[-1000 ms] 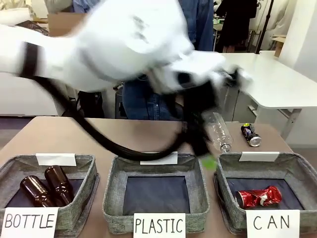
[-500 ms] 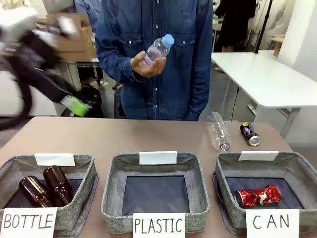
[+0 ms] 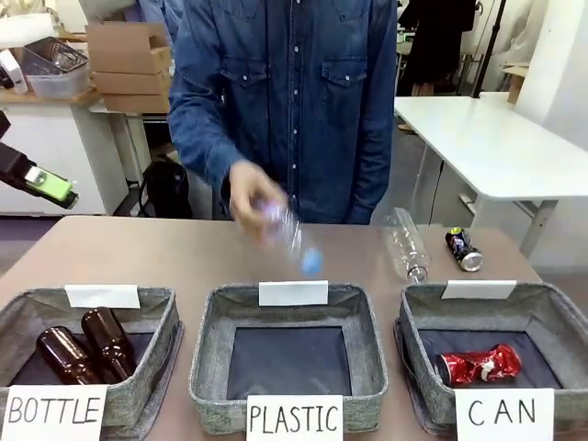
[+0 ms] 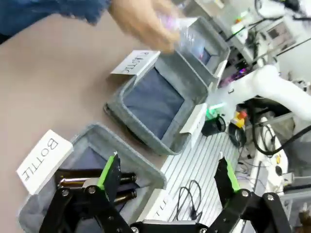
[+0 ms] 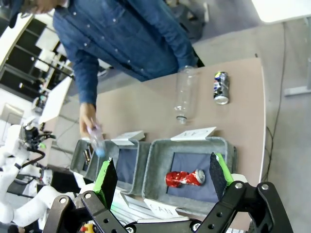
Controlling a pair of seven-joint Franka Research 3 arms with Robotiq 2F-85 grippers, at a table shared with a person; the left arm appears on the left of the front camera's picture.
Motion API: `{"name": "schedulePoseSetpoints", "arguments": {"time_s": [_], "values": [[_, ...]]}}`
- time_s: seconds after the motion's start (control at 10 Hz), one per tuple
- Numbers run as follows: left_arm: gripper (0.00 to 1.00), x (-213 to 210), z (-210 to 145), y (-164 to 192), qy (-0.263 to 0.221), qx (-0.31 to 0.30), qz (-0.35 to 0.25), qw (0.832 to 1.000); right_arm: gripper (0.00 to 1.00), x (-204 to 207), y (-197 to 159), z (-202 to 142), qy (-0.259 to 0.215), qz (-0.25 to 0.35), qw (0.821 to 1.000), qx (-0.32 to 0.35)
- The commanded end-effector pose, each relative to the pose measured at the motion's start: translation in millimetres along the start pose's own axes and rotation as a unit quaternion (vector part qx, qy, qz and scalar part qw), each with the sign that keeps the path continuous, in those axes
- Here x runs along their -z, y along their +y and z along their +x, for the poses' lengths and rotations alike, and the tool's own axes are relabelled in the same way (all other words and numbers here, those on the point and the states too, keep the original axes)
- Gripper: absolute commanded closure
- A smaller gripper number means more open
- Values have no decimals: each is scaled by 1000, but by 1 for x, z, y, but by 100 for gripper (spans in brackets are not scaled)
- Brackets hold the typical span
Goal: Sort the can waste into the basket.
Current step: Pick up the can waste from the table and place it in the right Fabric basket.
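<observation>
A crushed red can (image 3: pixel 478 365) lies on the dark floor of the grey basket (image 3: pixel 548 295) signed "CAN" at the right. A dark printed can (image 3: pixel 464 249) lies on the table just behind that basket. The right wrist view looks down from high above on the red can (image 5: pixel 184 178), the basket (image 5: pixel 151 167) and the dark can (image 5: pixel 221 87). My right gripper (image 5: pixel 163 177) hangs open and empty there. My left gripper (image 3: pixel 46 184) is at the far left edge, above the table. In its own view the left gripper (image 4: pixel 167 174) is open and empty over the "BOTTLE" basket (image 4: pixel 131 160).
A person's hand (image 3: pixel 250 197) holds a clear plastic bottle (image 3: pixel 292 237) with a blue cap above the "PLASTIC" basket (image 3: pixel 207 358). Another clear bottle (image 3: pixel 406 243) lies beside the dark can. Two brown bottles (image 3: pixel 87 347) lie in the "BOTTLE" basket (image 3: pixel 170 317).
My left arm has swung from the middle of the table out to the far left. The person has brought the capped bottle down from chest height toward the middle basket.
</observation>
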State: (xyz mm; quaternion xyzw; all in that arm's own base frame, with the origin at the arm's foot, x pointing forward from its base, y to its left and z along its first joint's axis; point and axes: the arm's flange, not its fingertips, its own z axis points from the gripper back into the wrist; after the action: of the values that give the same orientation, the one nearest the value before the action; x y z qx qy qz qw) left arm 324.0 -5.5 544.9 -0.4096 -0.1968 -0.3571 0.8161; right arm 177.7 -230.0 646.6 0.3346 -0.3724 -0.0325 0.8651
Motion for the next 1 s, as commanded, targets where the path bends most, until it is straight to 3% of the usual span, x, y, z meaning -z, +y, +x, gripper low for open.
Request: {"name": "schedulePoseSetpoints", "arguments": {"time_s": [0.0, 0.1, 0.3, 0.4, 0.5, 0.6, 0.7, 0.8, 0.9], "values": [[0, 30, 2, 16, -22, -33, -157, 987, 0, 55, 23, 11, 59, 112, 990, -55], [0, 33, 12, 30, -92, -74, -175, 977, 0, 120, 41, 8, 133, 193, 970, -66], [0, 16, -1, 46, -182, -128, -242, 944, 0, 203, 57, -11, 195, 255, 945, -58], [0, 15, -6, 51, -222, -174, -279, 918, 0, 230, 65, -15, 191, 281, 939, -40], [0, 20, -7, 55, -228, -241, -272, 903, 0, 245, 77, -14, 162, 290, 943, -12], [0, 23, -6, 60, -212, -288, -273, 893, 0, 253, 84, -8, 119, 260, 958, 16], [0, 24, -3, 63, -186, -288, -251, 905, 0, 258, 81, -1, 81, 210, 971, 81], [0, 15, -14, 72, -211, -231, -277, 909, 0, 262, 74, 4, 27, 139, 983, 119], [0, 15, -14, 72, -211, -231, -277, 909, 0, 263, 73, -12, 137, 261, 955, 30]]}}
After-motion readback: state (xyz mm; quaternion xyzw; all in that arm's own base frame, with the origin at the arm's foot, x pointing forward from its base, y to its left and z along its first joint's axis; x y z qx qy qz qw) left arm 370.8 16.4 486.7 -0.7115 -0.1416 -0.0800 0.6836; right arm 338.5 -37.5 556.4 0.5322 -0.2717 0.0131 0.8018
